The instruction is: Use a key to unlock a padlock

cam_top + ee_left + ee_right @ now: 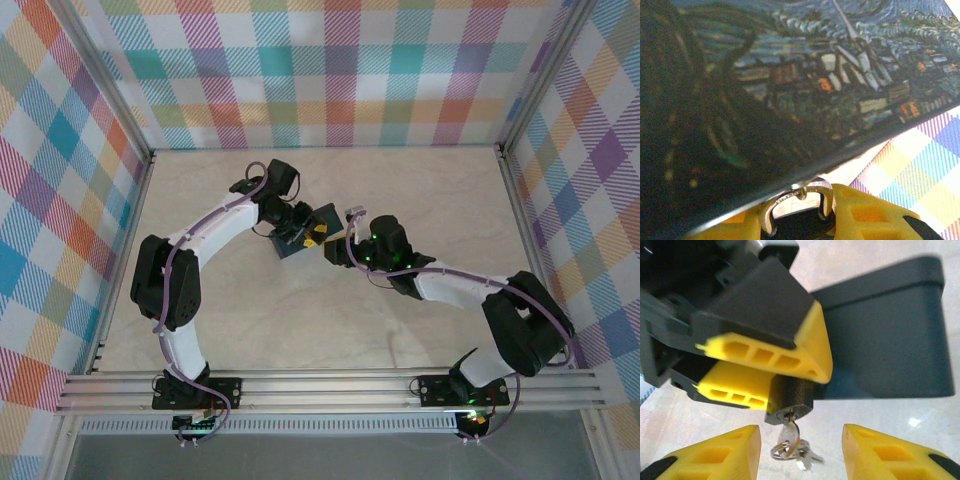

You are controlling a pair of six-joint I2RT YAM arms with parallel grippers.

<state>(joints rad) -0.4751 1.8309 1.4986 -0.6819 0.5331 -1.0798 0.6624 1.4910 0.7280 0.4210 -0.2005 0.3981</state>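
Observation:
The padlock has a dark body and is clamped between the yellow fingers of my left gripper. The key is stuck in the keyhole on its underside, with a ring of more keys hanging from it. My right gripper stands open, one yellow finger on each side of the key, touching neither key nor lock. In the left wrist view the silvery shackle rises between the fingers of my left gripper, right against the edge of the blue tin.
The dark-blue tin with its painted lid sits just behind the padlock, and its dark side is close to my right fingers. Metal rails and checked walls bound the pale tabletop.

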